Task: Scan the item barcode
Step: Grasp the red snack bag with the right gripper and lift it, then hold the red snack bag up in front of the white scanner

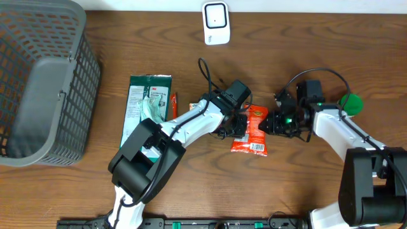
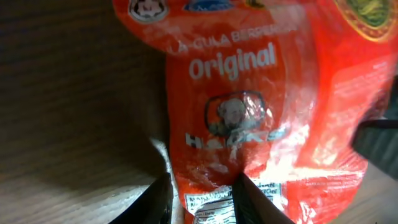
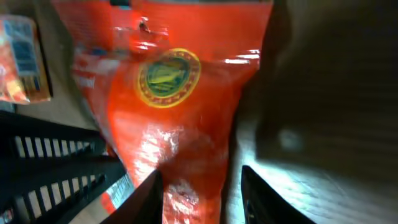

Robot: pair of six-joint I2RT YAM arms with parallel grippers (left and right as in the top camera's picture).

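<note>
An orange-red snack packet lies on the wooden table between the two arms, with a white printed label at its near end. My left gripper is at its left edge. In the left wrist view the fingers straddle the packet corner with the label and are part open. My right gripper is at the packet's right side. In the right wrist view its jaws stand open around the packet, with a gap on the right. A white scanner stands at the far edge.
A grey mesh basket fills the left end of the table. A green flat package lies left of the left arm. A green round object sits by the right arm.
</note>
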